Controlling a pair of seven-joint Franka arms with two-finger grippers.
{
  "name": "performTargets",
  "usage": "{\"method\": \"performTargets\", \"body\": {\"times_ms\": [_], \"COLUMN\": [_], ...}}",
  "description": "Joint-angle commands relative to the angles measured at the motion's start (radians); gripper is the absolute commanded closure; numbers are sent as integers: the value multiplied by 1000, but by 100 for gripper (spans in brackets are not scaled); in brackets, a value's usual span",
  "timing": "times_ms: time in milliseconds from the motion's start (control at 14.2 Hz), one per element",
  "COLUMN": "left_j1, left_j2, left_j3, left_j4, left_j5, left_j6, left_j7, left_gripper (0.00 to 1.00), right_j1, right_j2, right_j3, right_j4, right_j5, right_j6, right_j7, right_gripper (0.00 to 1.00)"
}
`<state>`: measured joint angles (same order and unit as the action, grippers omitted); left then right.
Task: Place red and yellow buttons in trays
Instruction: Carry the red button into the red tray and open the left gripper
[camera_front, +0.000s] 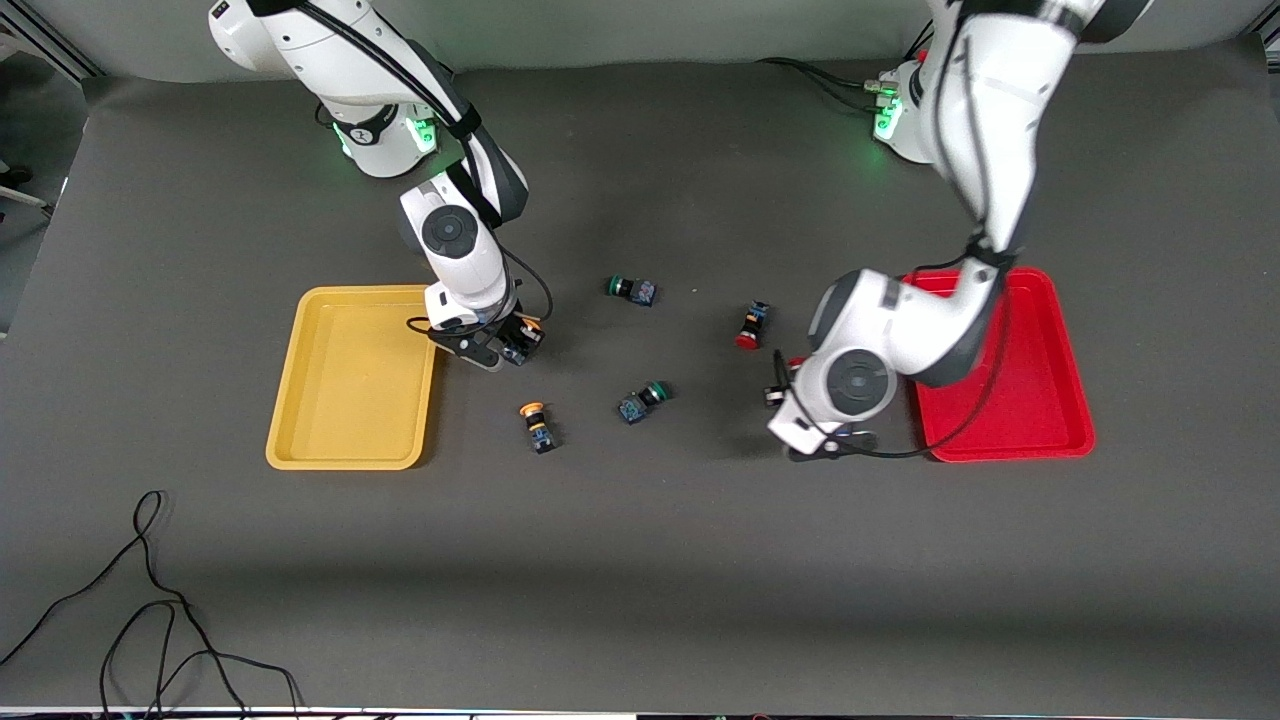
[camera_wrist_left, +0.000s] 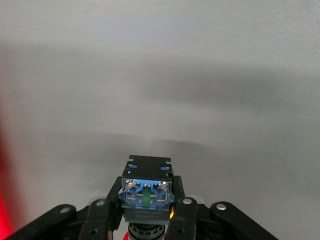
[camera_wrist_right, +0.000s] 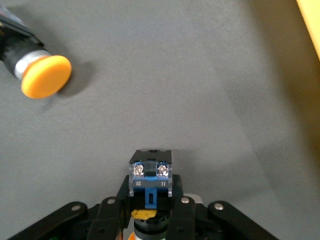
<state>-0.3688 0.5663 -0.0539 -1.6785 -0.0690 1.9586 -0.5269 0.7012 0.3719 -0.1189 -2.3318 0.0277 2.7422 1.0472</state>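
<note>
Between the right gripper's (camera_wrist_right: 149, 212) fingers (camera_wrist_right: 111, 212) sits a yellow-capped button (camera_wrist_right: 150, 182), clamped by its black body with the blue block base sticking out and a sliver of yellow cap showing underneath; the gripper hangs low over the mat beside the yellow tray (camera_front: 352, 376), at that tray's edge toward the middle of the table. Its wrist camera also catches the second yellow button (camera_wrist_right: 37, 70) lying on its side on the mat. The left gripper (camera_wrist_left: 146, 220) is likewise clenched on a button (camera_wrist_left: 146, 192), blue-grey base outward, a touch of red at the cap end; it is over the mat just beside the red tray (camera_front: 1040, 400). Out on the mat, another red button (camera_front: 751, 325) lies between the two arms, with two green-capped switches (camera_front: 631, 289) (camera_front: 643, 400) toward the centre. Both trays are bare.
</note>
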Motion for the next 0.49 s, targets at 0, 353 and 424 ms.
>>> {"method": "performTargets", "body": {"times_ms": [0, 353, 424], "left_j1": [118, 267, 271], "left_j2": [-155, -299, -328], "left_j3": [3, 12, 15], "left_j4": [-96, -343, -401], "left_j5": [5, 110, 136], "left_j6": [-105, -38, -5], "left_j7": [129, 369, 370], "left_gripper": [100, 100, 100], "right_j1": [0, 0, 0], "right_j2": [-59, -243, -269], "right_j3": [-7, -57, -92], "right_j4": [41, 293, 337], "right_j5": [9, 0, -2], "right_j6": [-108, -718, -804], "right_j7": [-1, -164, -241], "right_gripper": [72, 72, 72]}}
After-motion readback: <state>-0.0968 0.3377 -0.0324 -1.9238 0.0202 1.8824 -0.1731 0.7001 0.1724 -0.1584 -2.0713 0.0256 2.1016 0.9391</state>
